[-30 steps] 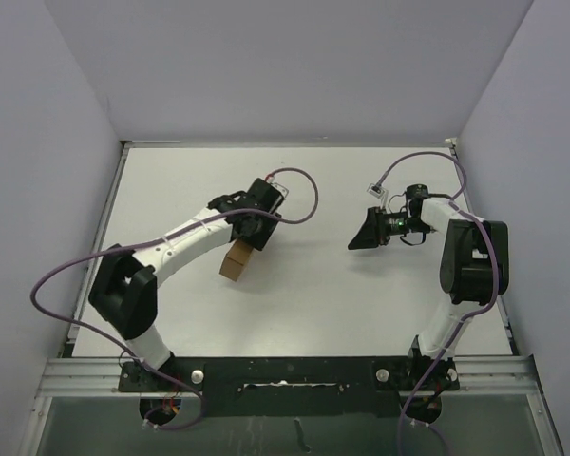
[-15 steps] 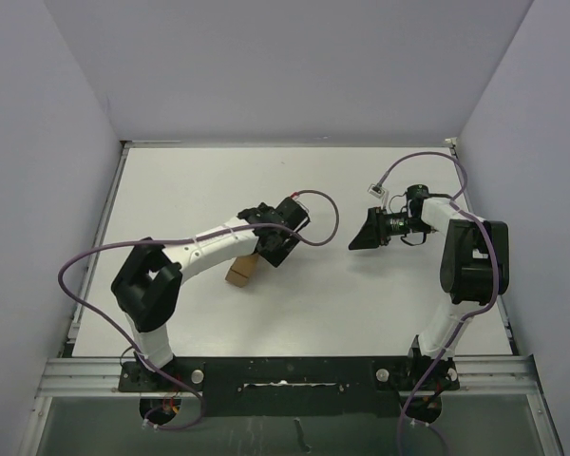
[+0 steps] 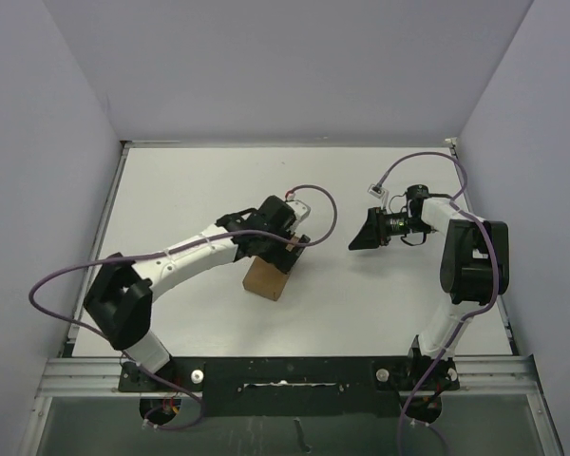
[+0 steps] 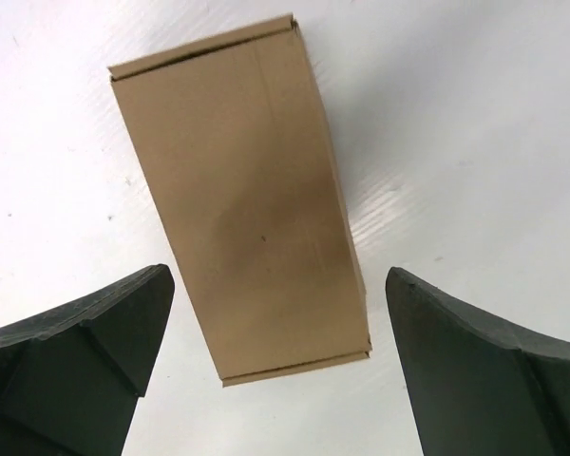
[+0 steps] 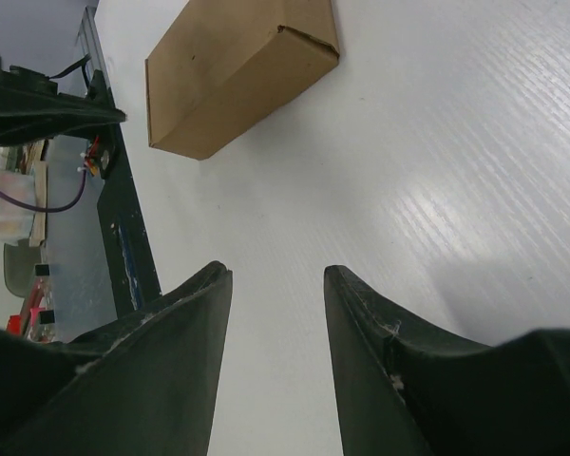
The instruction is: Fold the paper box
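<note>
The paper box (image 3: 268, 279) is a closed, flat brown cardboard box lying on the white table. In the left wrist view its broad face (image 4: 247, 190) points up. My left gripper (image 3: 274, 253) hovers right above the box's far end, open, with its fingers (image 4: 95, 342) spread wider than the box and clear of it; its midpoint (image 4: 277, 275) is over the box's far end. My right gripper (image 3: 354, 243) is open and empty, well to the right of the box, pointing toward it. The box also shows in the right wrist view (image 5: 237, 71), far ahead of the open right gripper (image 5: 277, 271).
The table (image 3: 380, 304) is walled at the back and both sides. A black rail (image 3: 285, 372) with the arm bases runs along the near edge. Purple cables (image 3: 66, 275) loop off both arms.
The left arm swung right and nearer. The box went from standing on a narrow side to lying flat, a little further right and nearer. The right arm has not moved.
</note>
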### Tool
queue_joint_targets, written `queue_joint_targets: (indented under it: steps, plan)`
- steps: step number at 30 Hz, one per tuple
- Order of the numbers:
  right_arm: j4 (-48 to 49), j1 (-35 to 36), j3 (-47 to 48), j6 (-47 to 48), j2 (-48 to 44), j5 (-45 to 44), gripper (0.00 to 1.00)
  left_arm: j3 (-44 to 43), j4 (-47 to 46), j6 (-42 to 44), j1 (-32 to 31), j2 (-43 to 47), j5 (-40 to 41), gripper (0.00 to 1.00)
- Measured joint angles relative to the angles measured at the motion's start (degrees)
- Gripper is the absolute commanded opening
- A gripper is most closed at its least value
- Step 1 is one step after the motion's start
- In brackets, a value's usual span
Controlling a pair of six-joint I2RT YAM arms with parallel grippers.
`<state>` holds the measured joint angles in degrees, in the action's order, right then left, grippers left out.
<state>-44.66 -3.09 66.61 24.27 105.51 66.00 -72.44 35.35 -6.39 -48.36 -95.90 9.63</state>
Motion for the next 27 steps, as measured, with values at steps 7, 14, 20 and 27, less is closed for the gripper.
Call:
queue_joint_targets:
  steps: [7,14,20,27]
  plan:
    - [0.00,0.02,0.00,0.68,0.00,0.00,0.44,6.78,-8.92,-6.03,9.46,11.45,-14.86,0.91]
    - [0.02,0.72,-0.07,1.84,-2.12,-0.04,0.42,18.97,-18.47,-13.22,21.75,17.35,-26.38,0.86]
    - [0.04,3.02,-0.09,4.33,-6.64,-1.70,0.38,27.50,-23.26,-19.19,29.18,20.59,-32.00,0.86]
    - [1.88,7.21,-2.64,7.69,-17.90,-8.11,0.44,38.34,-32.28,-27.47,39.63,31.28,-38.53,0.85]
